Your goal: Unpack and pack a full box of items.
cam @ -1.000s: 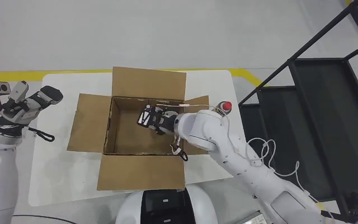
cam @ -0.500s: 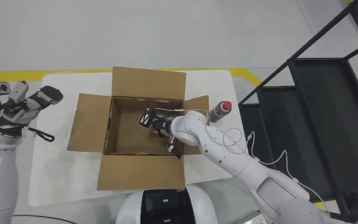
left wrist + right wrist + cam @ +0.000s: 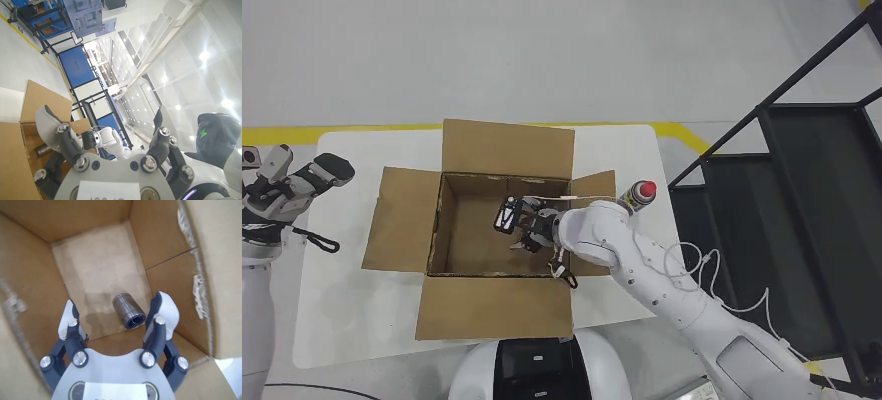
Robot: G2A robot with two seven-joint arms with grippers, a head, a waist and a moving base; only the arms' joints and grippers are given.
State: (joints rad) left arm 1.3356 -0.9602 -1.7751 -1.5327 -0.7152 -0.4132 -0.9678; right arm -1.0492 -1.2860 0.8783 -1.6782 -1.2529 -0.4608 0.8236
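Note:
An open cardboard box (image 3: 475, 150) stands in the middle of the white table (image 3: 342, 290), its flaps folded out. My right gripper (image 3: 510, 215) is down inside the box, open. In the right wrist view a dark metal cylinder (image 3: 129, 312) lies on its side on the box floor (image 3: 98, 262), just beyond and between the spread fingers of the right gripper (image 3: 115, 300), untouched. My left gripper (image 3: 304, 165) hangs open and holding nothing at the table's left edge, well clear of the box. In the left wrist view the left gripper (image 3: 101, 113) points upward.
A spray can with a red cap (image 3: 641, 192) stands on the table just right of the box's right flap. A dark metal staircase (image 3: 782, 190) rises beyond the table's right side. Bare tabletop lies left of and in front of the box.
My right arm has shifted only slightly, while its gripper has moved lower in the box and opened wider. The spray can, clear of the arm just before, is now partly covered by it. The left arm has not moved.

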